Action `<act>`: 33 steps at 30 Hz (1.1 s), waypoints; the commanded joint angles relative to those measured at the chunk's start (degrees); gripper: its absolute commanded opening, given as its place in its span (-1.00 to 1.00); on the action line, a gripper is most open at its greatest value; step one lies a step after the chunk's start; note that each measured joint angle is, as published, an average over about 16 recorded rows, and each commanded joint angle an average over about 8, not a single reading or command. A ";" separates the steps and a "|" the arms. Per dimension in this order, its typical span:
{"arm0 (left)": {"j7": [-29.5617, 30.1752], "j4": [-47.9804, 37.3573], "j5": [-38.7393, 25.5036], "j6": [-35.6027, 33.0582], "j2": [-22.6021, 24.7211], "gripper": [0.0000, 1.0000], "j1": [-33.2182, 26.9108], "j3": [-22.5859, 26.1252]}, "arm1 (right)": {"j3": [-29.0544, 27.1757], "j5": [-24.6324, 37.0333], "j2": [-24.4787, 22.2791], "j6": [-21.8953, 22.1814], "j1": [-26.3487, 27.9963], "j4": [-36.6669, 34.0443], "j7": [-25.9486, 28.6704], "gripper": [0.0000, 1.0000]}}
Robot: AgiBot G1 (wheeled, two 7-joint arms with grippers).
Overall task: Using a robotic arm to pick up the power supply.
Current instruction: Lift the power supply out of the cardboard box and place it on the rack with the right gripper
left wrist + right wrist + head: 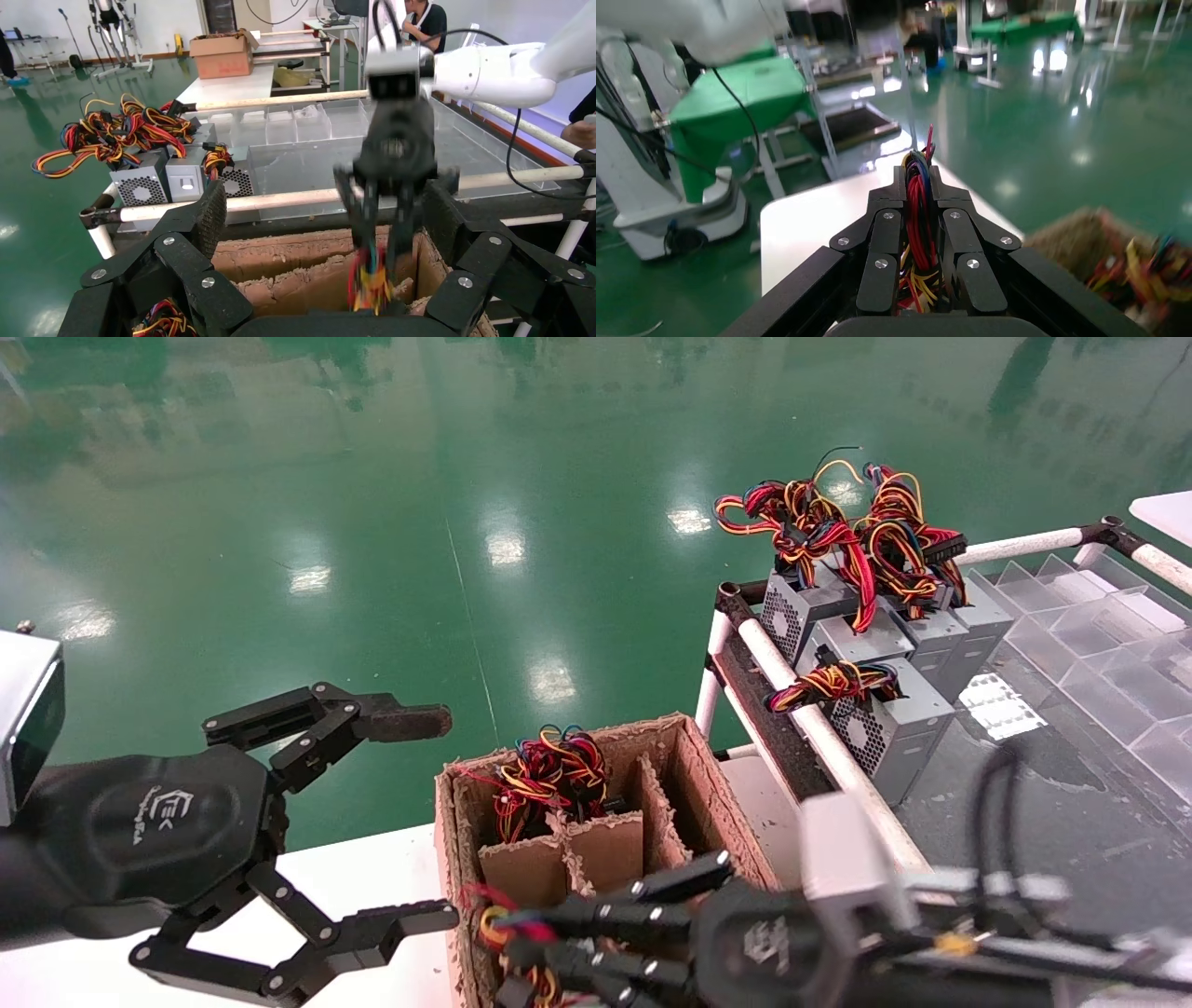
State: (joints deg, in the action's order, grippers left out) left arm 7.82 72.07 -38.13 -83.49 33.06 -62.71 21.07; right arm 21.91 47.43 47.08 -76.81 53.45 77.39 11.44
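Note:
My right gripper (498, 938) (918, 177) reaches into the near end of a brown cardboard box (694, 775) and is shut on a bunch of red, yellow and black wires (917, 210) (370, 277). These wires belong to a power supply whose grey body is hidden inside the box. My left gripper (449, 817) (325, 217) hangs open just left of the box, holding nothing. A second wire bunch (549, 770) sticks out of a far compartment. About five grey power supplies (889, 724), some with honeycomb grilles, stand on the rack to the right.
A white-piped rack rail (819, 733) runs beside the box, with clear plastic dividers (1099, 654) behind it. The box stands on a white table (363, 873). Beyond lies green floor (521, 523).

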 commanded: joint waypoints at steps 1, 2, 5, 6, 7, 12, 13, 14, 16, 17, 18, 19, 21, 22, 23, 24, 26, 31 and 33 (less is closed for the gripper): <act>0.00 0.00 0.00 0.00 0.00 1.00 0.00 0.00 | -1.08 -1.83 -0.58 -0.59 0.59 0.09 0.10 -1.00; 0.00 0.00 0.00 0.00 0.00 1.00 0.00 0.00 | -1.52 -2.54 -0.80 -0.83 0.80 0.10 0.07 -1.00; 0.00 0.00 0.00 0.00 0.00 1.00 0.00 0.00 | -2.87 -4.51 -1.47 -1.40 1.41 0.11 -0.14 -1.00; 0.00 0.00 0.00 0.00 0.00 1.00 0.00 0.00 | -3.36 -5.15 -1.74 -1.55 1.64 0.12 -0.26 -1.00; 0.00 0.00 0.00 0.00 0.00 1.00 0.00 0.00 | -3.86 -5.77 -2.04 -1.70 1.87 0.12 -0.36 -1.00; 0.00 0.00 0.00 0.00 0.00 1.00 0.00 0.00 | -6.46 -8.65 -3.80 -2.18 3.17 0.09 -0.82 -1.00; 0.00 0.00 0.00 0.00 0.00 1.00 0.00 0.01 | -7.02 -9.22 -4.20 -2.20 3.43 0.06 -0.88 -1.00; 0.00 0.00 0.00 0.00 0.00 1.00 0.00 0.01 | -7.56 -9.75 -4.60 -2.17 3.67 0.02 -0.93 -1.00; 0.00 0.00 0.00 0.00 0.00 1.00 0.00 0.01 | -8.75 -10.84 -5.51 -1.90 4.12 -0.14 -0.95 -1.00; 0.00 0.00 0.00 0.00 0.00 1.00 0.00 0.01 | -9.32 -11.35 -5.97 -1.71 4.30 -0.25 -0.94 -1.00; 0.00 0.00 0.00 0.00 0.00 1.00 0.00 0.01 | -9.91 -11.84 -6.44 -1.44 4.47 -0.40 -0.90 -1.00; 0.00 0.00 0.00 0.00 0.00 1.00 0.00 0.01 | -10.49 -12.32 -6.92 -1.14 4.62 -0.58 -0.84 -1.00; 0.00 0.00 0.01 0.00 0.00 1.00 0.00 0.01 | -11.58 -13.16 -7.89 -0.54 4.88 -1.14 -0.68 -1.00; 0.00 0.00 0.01 0.00 0.00 1.00 0.00 0.01 | -12.09 -13.51 -8.40 -0.29 5.02 -1.54 -0.63 -1.00; 0.00 0.00 0.01 0.00 0.00 1.00 0.00 0.01 | -12.54 -13.76 -8.88 -0.11 5.17 -2.01 -0.63 -1.00; 0.00 0.00 0.01 0.00 0.00 1.00 0.00 0.01 | -12.99 -13.95 -9.41 0.01 5.36 -2.63 -0.70 -1.00; 0.00 0.00 0.01 0.00 0.00 1.00 0.00 0.01 | -13.78 -14.13 -10.49 -0.02 5.85 -4.18 -0.98 -1.00; -0.01 0.00 0.01 0.00 0.00 1.00 0.00 0.01 | -15.10 -13.37 -13.30 -1.69 7.68 -9.98 -2.83 -1.00; -0.01 0.00 0.01 0.00 0.00 1.00 0.00 0.01 | -15.39 -12.87 -14.41 -2.88 8.43 -12.79 -3.75 -1.00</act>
State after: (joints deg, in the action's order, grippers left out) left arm 7.82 72.07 -38.12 -83.48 33.05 -62.71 21.08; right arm 6.71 34.47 32.64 -80.23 61.72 64.26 7.83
